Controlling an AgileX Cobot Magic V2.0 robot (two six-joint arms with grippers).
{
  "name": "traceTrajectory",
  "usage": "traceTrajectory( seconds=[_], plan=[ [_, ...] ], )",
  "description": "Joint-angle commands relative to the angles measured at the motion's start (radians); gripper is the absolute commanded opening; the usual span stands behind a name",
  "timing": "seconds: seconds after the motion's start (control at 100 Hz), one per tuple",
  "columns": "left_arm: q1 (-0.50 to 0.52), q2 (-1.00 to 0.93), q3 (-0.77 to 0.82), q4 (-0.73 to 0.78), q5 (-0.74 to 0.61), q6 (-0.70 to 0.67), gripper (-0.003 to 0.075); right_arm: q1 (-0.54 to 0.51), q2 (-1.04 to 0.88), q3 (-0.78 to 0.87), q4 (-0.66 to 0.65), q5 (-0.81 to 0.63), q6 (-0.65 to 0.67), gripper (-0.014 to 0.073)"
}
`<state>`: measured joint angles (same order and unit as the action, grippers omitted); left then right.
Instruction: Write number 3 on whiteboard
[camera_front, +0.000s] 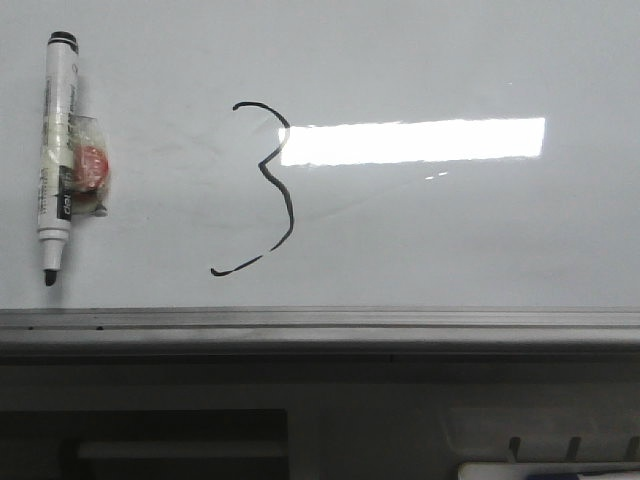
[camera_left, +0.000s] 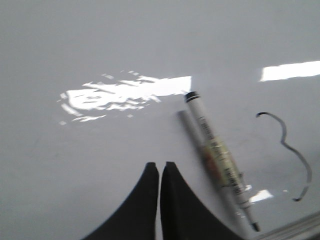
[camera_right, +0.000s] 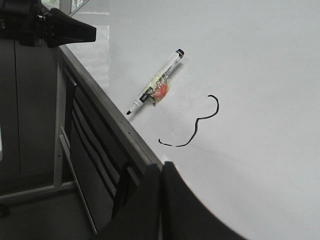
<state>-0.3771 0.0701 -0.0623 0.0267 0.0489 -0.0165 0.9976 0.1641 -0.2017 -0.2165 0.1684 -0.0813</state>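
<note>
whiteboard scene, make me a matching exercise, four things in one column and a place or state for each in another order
Things:
1. marker pen
2. number 3
3. left gripper
4. whiteboard frame

Places or states:
A. grey strip along the whiteboard's near edge
B. lying uncapped at the board's left side, tip toward the frame
C. black line drawn near the board's middle
D. shut, holding nothing

Pairs: 1-B, 2-C, 3-D, 4-A
</note>
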Motion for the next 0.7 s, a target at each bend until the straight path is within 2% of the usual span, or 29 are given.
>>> traceTrajectory(
  seconds=[0.0, 0.16, 0.24, 0.35, 0.69],
  plan=[
    [0.094, 0.007, -0.001, -0.007, -0.078, -0.013, -0.0021, -0.006, 0.007, -0.026, -0.001, -0.071, 0.002, -0.0061],
    [0.244, -0.045, 0.076, -0.102, -0.103, -0.013, -0.002, -0.006, 0.007, -0.026, -0.001, -0.071, 0.002, -0.0061],
    [0.297, -0.071, 0.073, -0.108, -0.042, -0.013, -0.0021, -0.006, 0.007, -0.026, -0.001, -0.071, 0.002, -0.0061],
    [0.312, -0.081, 0.073, -0.108, -0.009, -0.013, -0.002, -0.006, 0.007, -0.026, -0.001, -0.071, 0.002, -0.0061],
    [0.36, -0.101, 0.075, -0.106, 0.248, -0.013, -0.002, -0.006, 0.007, -0.026, -0.001, -0.071, 0.002, -0.0061]
  ],
)
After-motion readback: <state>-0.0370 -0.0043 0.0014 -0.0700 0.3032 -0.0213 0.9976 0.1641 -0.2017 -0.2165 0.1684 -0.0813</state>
